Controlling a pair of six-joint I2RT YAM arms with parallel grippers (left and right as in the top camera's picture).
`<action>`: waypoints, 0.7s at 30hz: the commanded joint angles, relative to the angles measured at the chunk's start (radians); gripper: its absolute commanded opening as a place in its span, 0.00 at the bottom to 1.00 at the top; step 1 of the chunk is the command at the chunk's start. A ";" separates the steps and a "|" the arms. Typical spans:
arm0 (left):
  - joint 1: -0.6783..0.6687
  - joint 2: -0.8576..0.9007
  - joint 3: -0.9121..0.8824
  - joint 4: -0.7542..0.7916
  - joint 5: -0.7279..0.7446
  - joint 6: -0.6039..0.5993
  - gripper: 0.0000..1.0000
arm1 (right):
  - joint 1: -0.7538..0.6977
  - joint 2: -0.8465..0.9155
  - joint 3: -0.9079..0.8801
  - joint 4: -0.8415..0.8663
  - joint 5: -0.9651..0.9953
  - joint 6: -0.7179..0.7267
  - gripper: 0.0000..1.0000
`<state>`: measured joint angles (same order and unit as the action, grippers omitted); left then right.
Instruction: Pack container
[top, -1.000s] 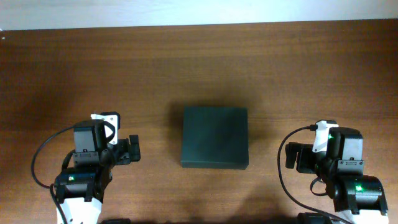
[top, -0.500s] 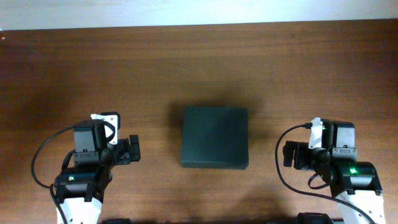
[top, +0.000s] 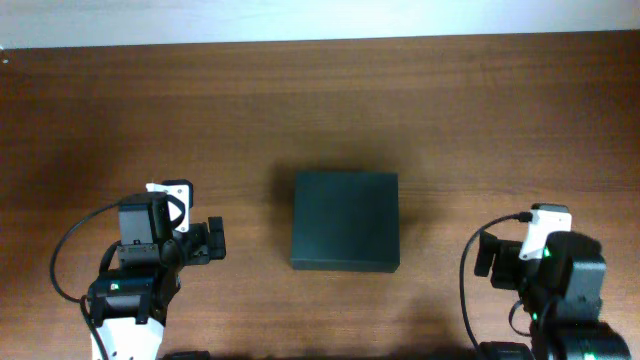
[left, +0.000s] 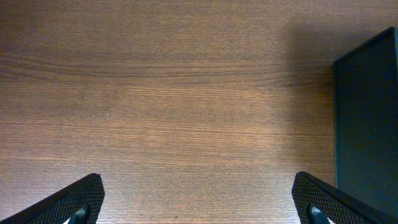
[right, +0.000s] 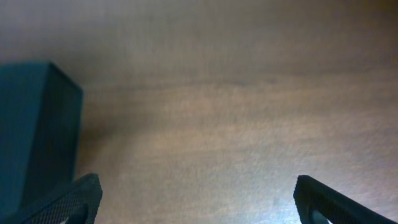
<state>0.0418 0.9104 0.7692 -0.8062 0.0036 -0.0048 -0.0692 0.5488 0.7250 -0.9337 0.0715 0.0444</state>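
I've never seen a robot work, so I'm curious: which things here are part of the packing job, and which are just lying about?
Part of the job: the container, lid shut; the left gripper and right gripper, both open, holding nothing.
Lying about: no loose items in view, just the wooden table.

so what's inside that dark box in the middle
The dark green-black matte rectangular container is closed, so whatever is inside is covered and cannot be seen. Only its bare top shows.
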 joint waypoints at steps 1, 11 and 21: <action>0.005 -0.006 -0.003 0.002 -0.002 -0.003 0.99 | 0.004 -0.101 -0.009 0.008 0.030 -0.010 0.99; 0.005 -0.006 -0.003 0.002 -0.002 -0.003 0.99 | 0.013 -0.356 -0.168 0.449 0.006 -0.010 0.99; 0.005 -0.006 -0.003 0.002 -0.002 -0.003 0.99 | 0.055 -0.497 -0.508 0.945 -0.003 -0.041 0.99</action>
<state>0.0418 0.9104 0.7692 -0.8059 0.0036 -0.0048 -0.0338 0.0765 0.2684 -0.0288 0.0635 0.0364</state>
